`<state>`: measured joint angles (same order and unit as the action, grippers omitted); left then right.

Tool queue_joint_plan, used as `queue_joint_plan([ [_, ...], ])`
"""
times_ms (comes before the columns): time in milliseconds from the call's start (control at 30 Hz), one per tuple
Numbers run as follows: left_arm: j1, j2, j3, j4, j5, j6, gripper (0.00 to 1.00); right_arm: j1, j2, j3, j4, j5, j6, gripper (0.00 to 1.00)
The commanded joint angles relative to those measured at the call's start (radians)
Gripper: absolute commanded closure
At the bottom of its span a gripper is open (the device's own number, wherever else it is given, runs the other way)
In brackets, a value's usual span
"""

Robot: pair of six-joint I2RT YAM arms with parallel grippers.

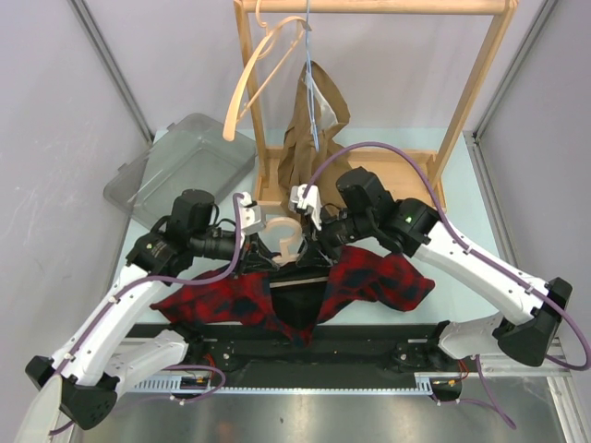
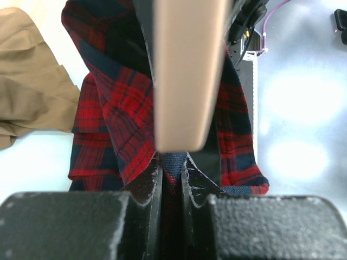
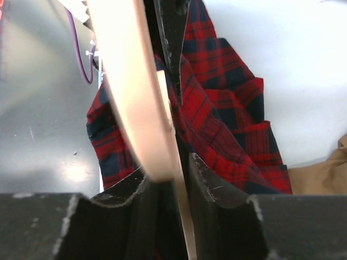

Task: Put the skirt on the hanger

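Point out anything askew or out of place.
The empty wooden hanger on the rack hangs steeply tilted, one arm dropping down-left. Beside it, the brown garment hangs bunched and twisted rather than flat. Nothing looks spilled or damaged.

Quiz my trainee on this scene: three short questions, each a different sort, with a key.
1. True or false: the skirt lies flat on the table, untouched by either gripper.
2. What hangs on the rack? A) a tan garment B) a blue towel C) a white shirt
3. Fill in: the left gripper is shut on the ____.

Key: 1 false; 2 A; 3 skirt.
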<state>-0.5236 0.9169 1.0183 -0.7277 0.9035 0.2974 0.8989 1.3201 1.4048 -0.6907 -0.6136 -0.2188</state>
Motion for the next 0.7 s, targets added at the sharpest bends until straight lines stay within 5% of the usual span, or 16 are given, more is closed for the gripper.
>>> queue_joint_plan([
  [0, -0.003, -0.001, 0.071, 0.051, 0.051, 0.026, 1.00, 0.014, 0.025, 0.010, -0.018, 0.023, -0.004, 0.67],
  [100, -0.003, -0.001, 0.071, 0.048, 0.046, 0.029, 1.00, 0.012, 0.034, 0.010, -0.010, 0.034, -0.004, 0.80],
  [167, -0.004, 0.000, 0.069, 0.050, 0.041, 0.029, 1.00, 0.012, 0.036, 0.010, 0.002, 0.040, 0.004, 1.00],
  [367, -0.001, -0.021, 0.045, 0.120, -0.125, -0.048, 0.98, 0.014, 0.024, 0.010, 0.005, 0.098, -0.002, 1.00],
  [433, -0.003, -0.033, 0.037, 0.149, -0.223, -0.087, 0.71, 0.012, 0.024, 0.010, -0.004, 0.132, -0.004, 1.00],
  [467, -0.003, -0.048, 0.031, 0.178, -0.309, -0.116, 0.42, 0.012, 0.025, 0.010, -0.006, 0.138, -0.008, 1.00],
  [567, -0.003, -0.076, 0.019, 0.220, -0.481, -0.170, 0.19, 0.011, 0.024, 0.010, -0.006, 0.169, -0.008, 1.00],
  [667, 0.000, -0.118, -0.006, 0.243, -0.616, -0.210, 0.12, 0.006, 0.021, 0.010, 0.003, 0.201, -0.005, 1.00],
])
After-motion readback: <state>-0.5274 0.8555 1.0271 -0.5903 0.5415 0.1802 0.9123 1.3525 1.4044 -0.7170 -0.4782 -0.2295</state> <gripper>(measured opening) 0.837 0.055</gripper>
